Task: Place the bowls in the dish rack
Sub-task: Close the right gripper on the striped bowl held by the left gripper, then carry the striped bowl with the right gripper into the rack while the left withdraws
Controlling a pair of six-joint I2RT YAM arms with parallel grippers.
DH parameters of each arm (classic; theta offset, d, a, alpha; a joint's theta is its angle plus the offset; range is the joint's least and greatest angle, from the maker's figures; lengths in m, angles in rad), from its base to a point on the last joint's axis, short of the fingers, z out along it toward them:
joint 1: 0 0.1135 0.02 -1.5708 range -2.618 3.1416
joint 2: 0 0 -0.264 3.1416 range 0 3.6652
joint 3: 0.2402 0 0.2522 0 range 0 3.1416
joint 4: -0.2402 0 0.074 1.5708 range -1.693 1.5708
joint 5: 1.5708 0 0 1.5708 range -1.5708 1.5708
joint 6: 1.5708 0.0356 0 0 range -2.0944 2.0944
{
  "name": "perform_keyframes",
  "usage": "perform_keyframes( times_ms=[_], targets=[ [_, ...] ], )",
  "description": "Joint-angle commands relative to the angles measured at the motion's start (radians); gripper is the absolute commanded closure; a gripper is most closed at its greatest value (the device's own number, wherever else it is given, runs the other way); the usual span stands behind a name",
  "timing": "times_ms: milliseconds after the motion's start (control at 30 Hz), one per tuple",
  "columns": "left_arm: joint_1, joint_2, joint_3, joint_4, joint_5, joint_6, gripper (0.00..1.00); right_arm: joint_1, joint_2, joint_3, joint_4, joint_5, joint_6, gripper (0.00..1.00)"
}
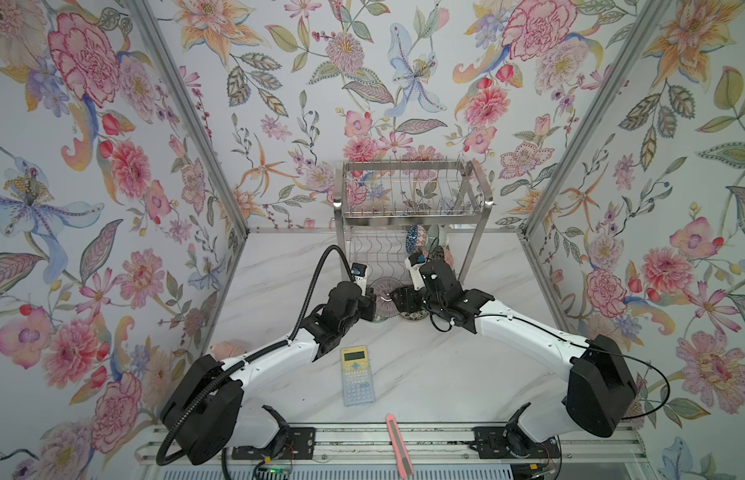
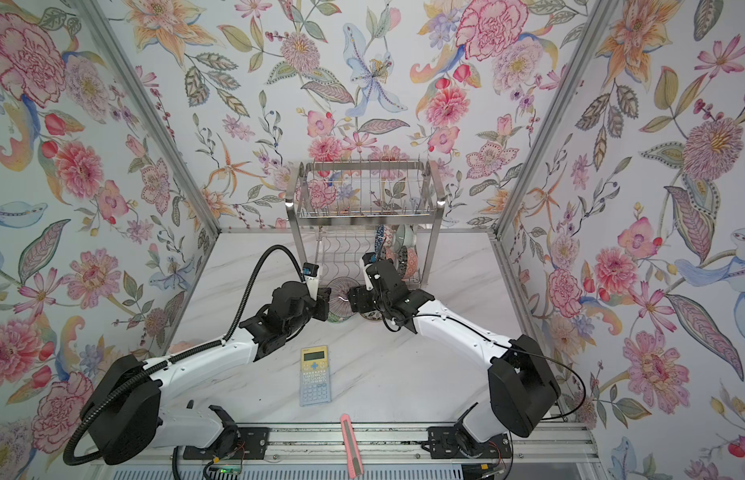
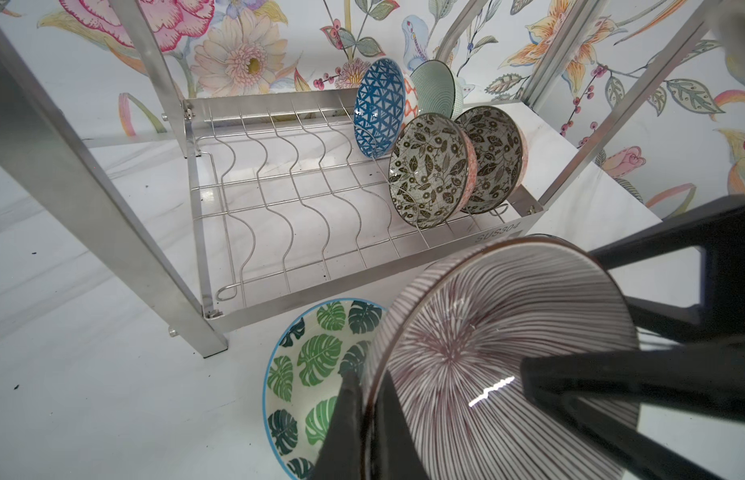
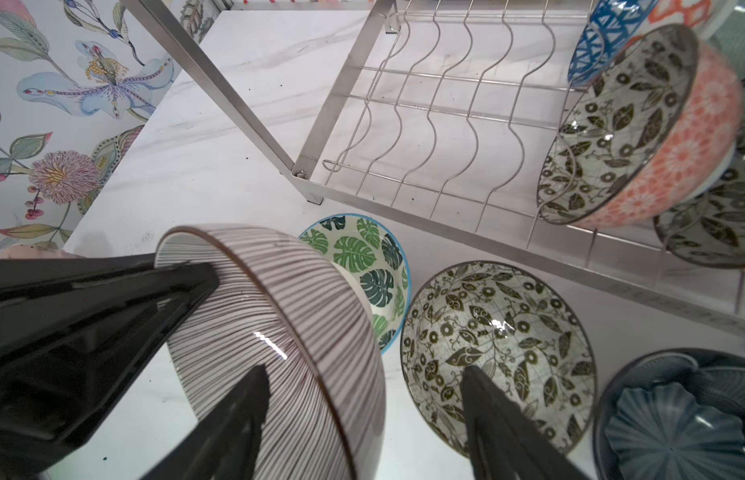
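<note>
A striped bowl (image 1: 385, 289) (image 3: 508, 332) (image 4: 279, 316) hangs tilted on edge just in front of the dish rack (image 1: 408, 195) (image 3: 321, 291). My left gripper (image 1: 373, 297) (image 3: 366, 382) is shut on its rim. My right gripper (image 1: 398, 297) (image 4: 362, 368) is open and straddles the opposite wall, one finger inside and one outside. Under it on the table lie a green leaf bowl (image 3: 308, 374) (image 4: 362, 257), a black-white floral bowl (image 4: 508, 340) and a dark blue bowl (image 4: 674, 415). Several bowls stand on edge at the lower tier's right end, among them a blue triangle one (image 3: 379, 108).
A calculator (image 1: 356, 376) lies on the table between the arms. A pink box cutter (image 1: 398, 444) rests on the front rail. A pinkish object (image 1: 229, 348) shows partly behind the left arm. The rack's left leg (image 3: 113, 232) stands close by. The wavy wires (image 3: 279, 199) left of the loaded bowls hold nothing.
</note>
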Motion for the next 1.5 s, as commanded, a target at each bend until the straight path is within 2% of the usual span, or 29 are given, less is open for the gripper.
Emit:
perform_keyframes(
  times_ms=[0,100,267,300,400,433,533,567,733,867,933,1067,1267,1467],
  targets=[
    [-0.010,-0.011,0.037,0.086,0.024,-0.024,1.00,0.002,0.021,0.039,0.016,0.007,0.021,0.32],
    [-0.011,-0.007,0.037,0.092,0.035,-0.027,1.00,0.002,0.038,0.048,0.016,-0.002,0.023,0.52],
    [-0.010,-0.005,0.033,0.098,0.045,-0.036,1.00,0.003,0.045,0.057,0.013,0.011,0.023,0.96],
    [-0.012,-0.009,0.031,0.098,0.046,-0.038,1.00,0.003,0.042,0.058,0.012,0.013,0.022,1.00],
    [-0.012,-0.024,0.035,0.073,0.045,-0.029,1.00,0.002,0.027,0.055,0.010,0.029,0.011,1.00],
    [-0.012,-0.034,0.043,0.044,0.042,-0.015,0.92,0.002,0.021,0.054,0.008,0.036,0.007,1.00],
    [-0.004,-0.075,0.093,-0.115,0.026,0.050,0.11,0.002,0.003,0.054,0.000,0.073,-0.021,1.00],
    [0.002,-0.095,0.110,-0.174,0.029,0.075,0.01,0.000,-0.003,0.055,-0.005,0.090,-0.034,1.00],
    [0.074,-0.208,0.198,-0.442,0.007,0.160,0.01,-0.012,0.010,0.090,-0.036,0.178,-0.100,1.00],
    [0.242,-0.285,0.244,-0.567,0.050,0.227,0.01,-0.016,0.042,0.140,-0.058,0.271,-0.160,1.00],
    [0.308,-0.297,0.253,-0.605,0.036,0.275,0.01,-0.019,0.065,0.170,-0.071,0.325,-0.187,1.00],
    [0.405,-0.308,0.197,-0.582,0.026,0.342,0.00,-0.018,0.125,0.235,-0.094,0.410,-0.234,1.00],
    [0.447,-0.316,0.059,-0.436,0.080,0.316,0.01,-0.011,0.223,0.344,-0.123,0.498,-0.295,1.00],
    [0.496,-0.320,0.036,-0.411,0.124,0.328,0.01,0.001,0.323,0.450,-0.137,0.587,-0.366,1.00]
  ],
)
